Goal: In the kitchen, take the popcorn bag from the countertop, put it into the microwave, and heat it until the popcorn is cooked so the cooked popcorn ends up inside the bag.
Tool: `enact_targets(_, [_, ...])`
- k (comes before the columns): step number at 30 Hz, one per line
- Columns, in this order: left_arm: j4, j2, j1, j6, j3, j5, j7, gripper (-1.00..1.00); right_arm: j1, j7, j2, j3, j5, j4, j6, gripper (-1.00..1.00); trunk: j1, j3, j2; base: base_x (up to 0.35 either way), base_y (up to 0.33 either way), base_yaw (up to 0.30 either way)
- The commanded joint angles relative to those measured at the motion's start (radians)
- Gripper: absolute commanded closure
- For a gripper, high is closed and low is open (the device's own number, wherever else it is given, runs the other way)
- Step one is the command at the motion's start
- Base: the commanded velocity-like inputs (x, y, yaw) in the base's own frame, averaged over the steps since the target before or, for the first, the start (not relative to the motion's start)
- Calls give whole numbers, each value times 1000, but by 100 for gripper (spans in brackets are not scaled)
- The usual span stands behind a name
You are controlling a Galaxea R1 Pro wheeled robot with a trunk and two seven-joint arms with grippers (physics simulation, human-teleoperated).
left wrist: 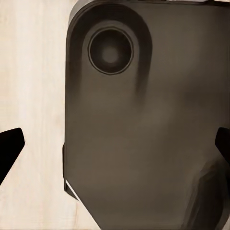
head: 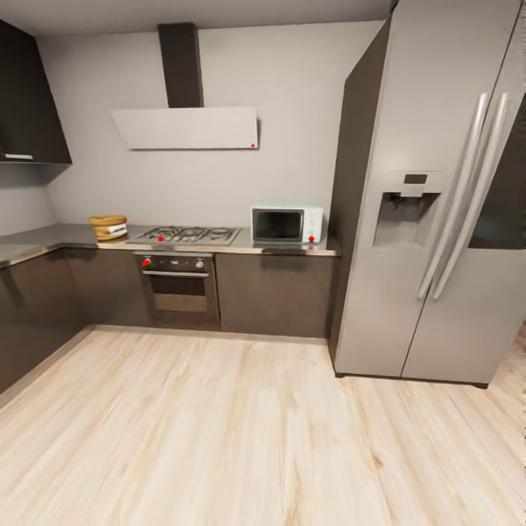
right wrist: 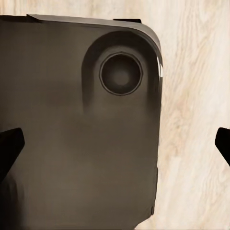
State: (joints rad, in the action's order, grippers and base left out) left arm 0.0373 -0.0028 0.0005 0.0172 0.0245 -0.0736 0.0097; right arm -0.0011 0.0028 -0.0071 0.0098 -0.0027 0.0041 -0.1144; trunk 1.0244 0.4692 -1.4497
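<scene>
Ahead, in the head view, the small pale blue-white microwave [head: 286,224] with its dark glass door stands on the long grey glossy bench [head: 292,250], at that bench's end just beside the tall silver double-door fridge [head: 431,219]. Its long axis runs along the bench edge, and its door faces out into the room, toward the camera; the door looks closed. Further along the same bench lies a steel gas hob [head: 186,235] over a dark built-in oven [head: 178,285], and beyond the hob sits a squat tan sack [head: 109,227], upright, its contents too small to make out. A white slanted extractor hood [head: 186,128] hangs on the wall above the hob. Pale wood-plank floor [head: 219,431] fills the foreground.

The left wrist view looks straight down: the left fingers [left wrist: 10,148] show as two dark tips at opposite edges of the frame, set wide apart with nothing between them. Beyond them lies the robot's dark rounded base [left wrist: 143,134] with a round socket, on pale floor.

The right wrist view is much the same: the right fingers [right wrist: 9,146] spread wide and empty, pointing down at the same dark base [right wrist: 72,134] and floor.
</scene>
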Motion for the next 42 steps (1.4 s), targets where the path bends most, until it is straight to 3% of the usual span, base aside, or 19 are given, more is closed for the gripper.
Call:
enact_targets(1, [1,0,1,2,2,-8,1,-100,0,0,0,1,0,0,-4,-100,1,1,0,329,108,-244])
enact_targets(14, [1,0,0,3,2,-8,1,-100,0,0,-1,1,0,0,-4,-100,1,1,0,329,108,-237])
enact_targets(42, [1,0,1,3,2,-8,1,-100,0,0,-2,2,0,0,1,-100,1,1,0,329,76,-5])
